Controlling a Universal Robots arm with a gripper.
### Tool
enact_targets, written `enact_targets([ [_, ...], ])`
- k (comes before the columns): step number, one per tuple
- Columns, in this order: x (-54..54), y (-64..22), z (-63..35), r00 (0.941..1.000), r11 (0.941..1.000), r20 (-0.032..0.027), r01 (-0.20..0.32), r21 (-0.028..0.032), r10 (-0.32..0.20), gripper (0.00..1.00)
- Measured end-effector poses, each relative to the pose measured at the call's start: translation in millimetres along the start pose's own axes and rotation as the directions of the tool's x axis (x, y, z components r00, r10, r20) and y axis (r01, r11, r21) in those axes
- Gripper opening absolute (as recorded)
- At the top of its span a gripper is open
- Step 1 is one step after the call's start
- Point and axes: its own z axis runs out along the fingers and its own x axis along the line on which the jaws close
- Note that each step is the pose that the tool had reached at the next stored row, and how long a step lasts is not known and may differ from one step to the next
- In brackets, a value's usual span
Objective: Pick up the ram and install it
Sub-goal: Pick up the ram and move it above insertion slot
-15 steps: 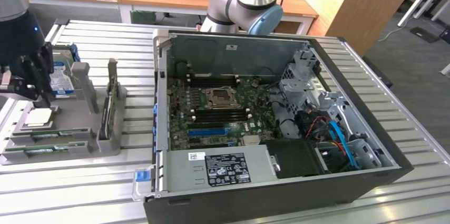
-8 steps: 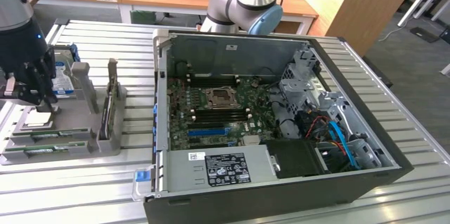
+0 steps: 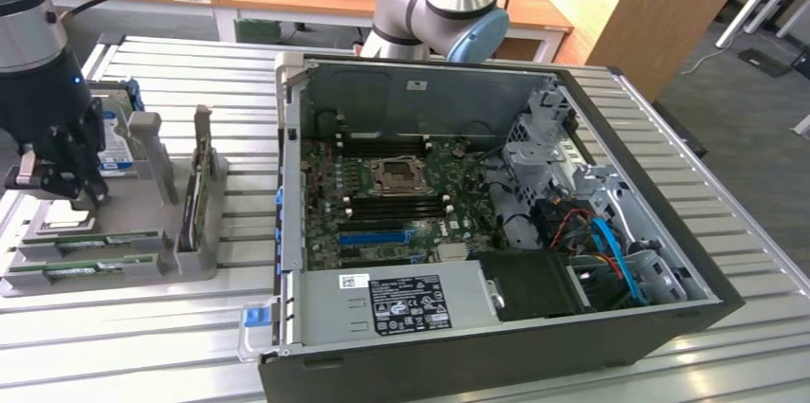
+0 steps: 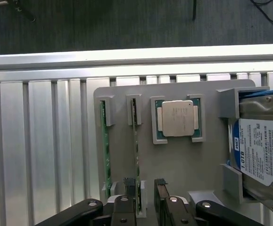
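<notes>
Claw point(image 4: 144, 188) spread above the ram's grey holder point(image 3: 142, 261), left of the open computer case point(image 3: 506, 356).
At the exterior view's left, the arm point(image 3: 32, 43) hangs wrist-down over the holder on the slatted counter point(image 3: 127, 346). The ram stands on edge in its slot, its long axis parallel to the second ram stick point(image 4: 105, 146) beside it, with both ends below the claw's fingers. The CPU point(image 4: 176, 117) and hard drive point(image 4: 261, 150) share the holder.
</notes>
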Motion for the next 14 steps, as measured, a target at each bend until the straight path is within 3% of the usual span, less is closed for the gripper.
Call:
enact_targets([
  [8,0.9,0.1,3.4,1.0000,1.0000,0.0001,0.000,0.0002,0.000,0.30],
  [14,11.2,-0.2,3.6,1.0000,1.0000,0.0007,0.000,0.0000,0.000,0.30],
])
